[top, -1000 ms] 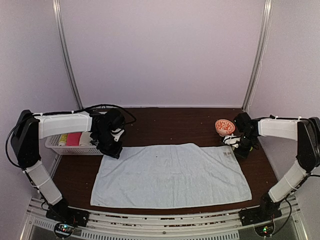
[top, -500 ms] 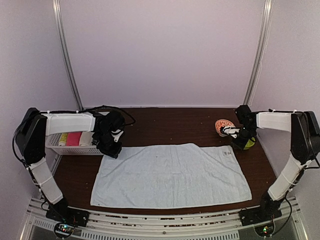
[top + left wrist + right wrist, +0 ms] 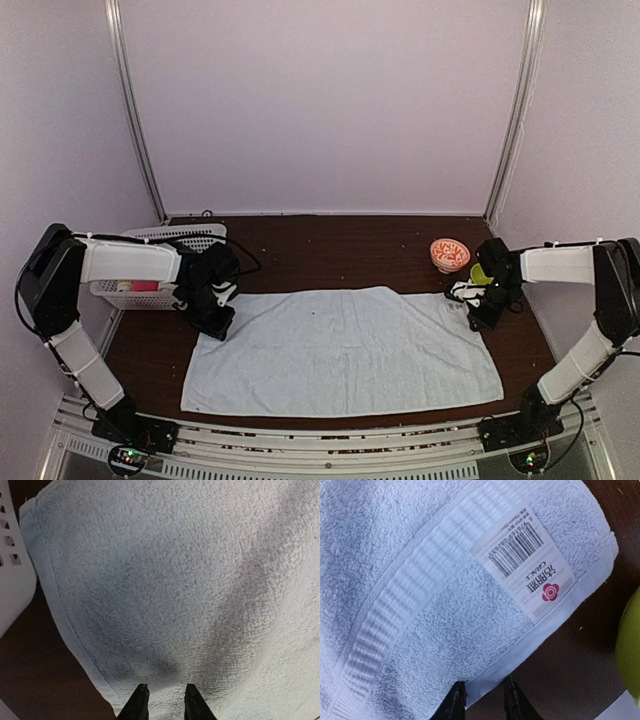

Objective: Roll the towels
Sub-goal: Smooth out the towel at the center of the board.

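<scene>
The pale blue towel [image 3: 340, 350] lies spread flat on the brown table. My left gripper [image 3: 212, 322] is down on its far-left corner. In the left wrist view its fingertips [image 3: 141, 705] rest on the terry cloth [image 3: 165, 580], a narrow gap apart, just inside the hem. My right gripper [image 3: 478, 318] is at the far-right corner. In the right wrist view its fingertips [image 3: 455, 705] straddle the towel's hem [image 3: 545, 630], narrowly apart, near the sewn barcode label [image 3: 530, 560].
A white basket [image 3: 150, 295] holding small yellow and pink rolls stands at the far left; its wall shows in the left wrist view [image 3: 12, 585]. An orange patterned bowl [image 3: 449, 254] and a yellow-green object [image 3: 481, 273] sit far right, just behind my right gripper.
My right gripper came back from beside the bowl and dropped onto the towel's far-right corner. My left gripper moved nearer and down onto the far-left corner.
</scene>
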Controlling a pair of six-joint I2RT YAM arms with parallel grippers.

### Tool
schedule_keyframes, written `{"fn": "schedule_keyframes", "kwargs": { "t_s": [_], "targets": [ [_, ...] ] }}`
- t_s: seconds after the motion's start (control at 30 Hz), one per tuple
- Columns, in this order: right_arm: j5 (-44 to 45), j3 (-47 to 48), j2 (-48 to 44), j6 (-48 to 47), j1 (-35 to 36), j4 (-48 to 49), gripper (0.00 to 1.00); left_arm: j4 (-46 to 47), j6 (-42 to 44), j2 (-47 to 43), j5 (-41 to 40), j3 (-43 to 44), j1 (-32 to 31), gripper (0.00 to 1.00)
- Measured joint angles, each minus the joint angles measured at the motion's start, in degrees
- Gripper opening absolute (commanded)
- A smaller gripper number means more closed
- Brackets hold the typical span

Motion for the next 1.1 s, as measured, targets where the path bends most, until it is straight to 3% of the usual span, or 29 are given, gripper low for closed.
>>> {"fn": "schedule_keyframes", "kwargs": {
  "t_s": [0.43,0.6,0.8,1.1],
  "targets": [
    [4.5,-4.3,-2.5,1.8,-3.3,4.4,0.3,0.4,-3.8,-7.0,2.3,-8.5,-1.3,0.26],
    [-0.7,-1.4,-5.7,0.7,-3.3,-3.1,0.34,-0.1,-5.3,-9.4,2.8,-8.7,-3.1,0.25],
    [-7.8,0.5,-16.0,-5.4,-3.1,-12.3,0.33,-1.6,-8.2,-15.2,5.8,-8.9,-5.2,0.1],
    [-10.3,-8.0,-20.0,-16.5,-0.2,-21.4,0.31,-1.9,-10.5,-14.3,8.7,-14.8,-5.7,0.04]
  ]
}}
